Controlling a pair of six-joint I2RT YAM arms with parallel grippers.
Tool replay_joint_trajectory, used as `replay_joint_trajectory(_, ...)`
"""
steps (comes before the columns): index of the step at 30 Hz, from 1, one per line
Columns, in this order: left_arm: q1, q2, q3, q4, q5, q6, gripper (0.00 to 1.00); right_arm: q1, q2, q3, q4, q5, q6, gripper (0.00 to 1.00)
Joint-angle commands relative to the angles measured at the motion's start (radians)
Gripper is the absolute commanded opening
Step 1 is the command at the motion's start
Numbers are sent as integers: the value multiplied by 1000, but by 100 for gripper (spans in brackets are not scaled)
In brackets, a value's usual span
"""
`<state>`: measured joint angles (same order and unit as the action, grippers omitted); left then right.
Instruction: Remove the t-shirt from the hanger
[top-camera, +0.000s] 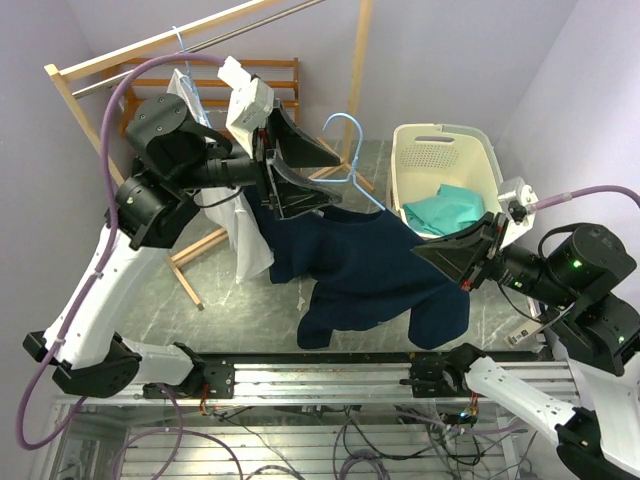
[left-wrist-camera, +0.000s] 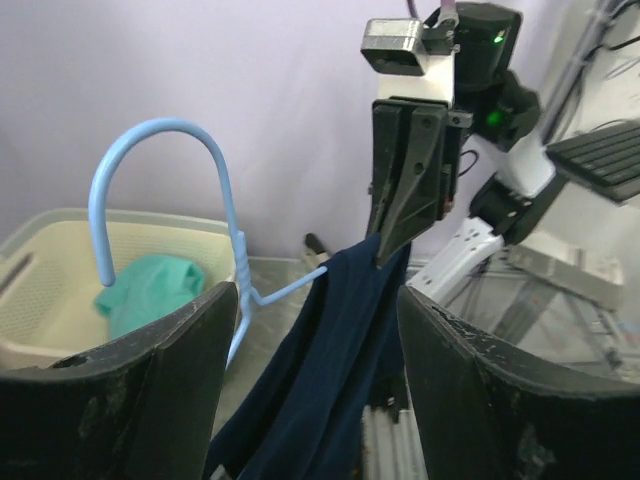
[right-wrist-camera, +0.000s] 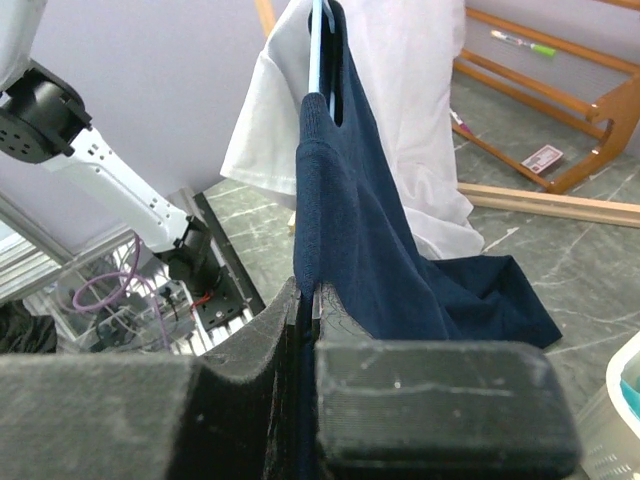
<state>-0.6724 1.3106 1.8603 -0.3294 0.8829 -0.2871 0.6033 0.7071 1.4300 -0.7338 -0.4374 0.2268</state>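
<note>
A navy t-shirt (top-camera: 360, 265) hangs stretched between my two grippers, still on a light blue wire hanger (top-camera: 343, 117) whose hook points up. My left gripper (top-camera: 325, 180) is open at the hanger end, its jaws wide apart with the t-shirt (left-wrist-camera: 330, 370) running between them and the hanger (left-wrist-camera: 160, 124) beside the left finger. My right gripper (top-camera: 420, 252) is shut on the t-shirt's edge; it also shows in the left wrist view (left-wrist-camera: 385, 245). In the right wrist view the gripper (right-wrist-camera: 318, 290) pinches the fabric (right-wrist-camera: 370, 200) below the hanger (right-wrist-camera: 315, 50).
A cream laundry basket (top-camera: 430, 165) at the back right holds a teal cloth (top-camera: 450, 210). A white shirt (top-camera: 250, 240) hangs on the wooden rack (top-camera: 150, 50) at the back left. A small card (right-wrist-camera: 543, 158) lies on the floor by the rack's base.
</note>
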Motion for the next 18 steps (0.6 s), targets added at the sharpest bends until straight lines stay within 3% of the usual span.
replay_joint_trajectory(1, -42, 6, 49, -281, -167, 251, 75, 0, 3, 9, 62, -57, 5, 0)
replay_joint_trajectory(12, -209, 104, 113, -456, -413, 403, 64, 0, -6, 6, 63, -107, 12, 0)
replay_joint_trajectory(15, -237, 112, 125, -455, -450, 417, 52, 0, -5, 2, 55, -108, 11, 0)
replay_joint_trajectory(18, -243, 95, 116, -437, -466, 423, 31, 0, -11, -5, 38, -89, 5, 0)
